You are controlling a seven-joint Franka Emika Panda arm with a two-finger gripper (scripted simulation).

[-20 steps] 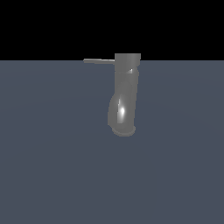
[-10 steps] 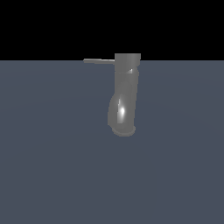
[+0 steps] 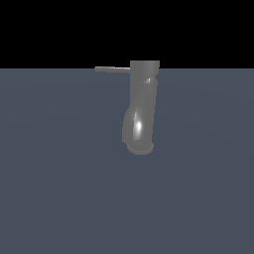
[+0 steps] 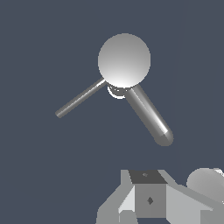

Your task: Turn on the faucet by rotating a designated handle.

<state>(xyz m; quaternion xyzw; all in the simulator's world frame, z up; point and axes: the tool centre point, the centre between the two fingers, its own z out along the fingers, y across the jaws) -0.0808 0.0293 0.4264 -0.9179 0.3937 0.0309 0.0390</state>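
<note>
Dark slate table (image 3: 59, 198) carries the glossy grey metal faucet (image 3: 141, 106) centre frame, its thin grey rod handle (image 3: 111, 69) pointing toward the exterior view's left. Whether my end effector (image 4: 148, 199) is open, I cannot tell.

You see the robot only in the wrist view, and only a small part of it. The gripper (image 4: 151, 201) is built of flat, angular blocks in plain greys. Its middle block is a darker grey cube with a small black diamond mark on the face towards you and another small dark mark on the face above it. Lighter grey, sloping panels flank that cube on both sides, with one near-white wedge on one side. Beside the blocks you have a smooth, rounded pale grey housing (image 4: 205, 183), shaded like a ball or cylinder end. You cannot make out fingertips, cables or screws. In the exterior view no part of the robot shows.
</note>
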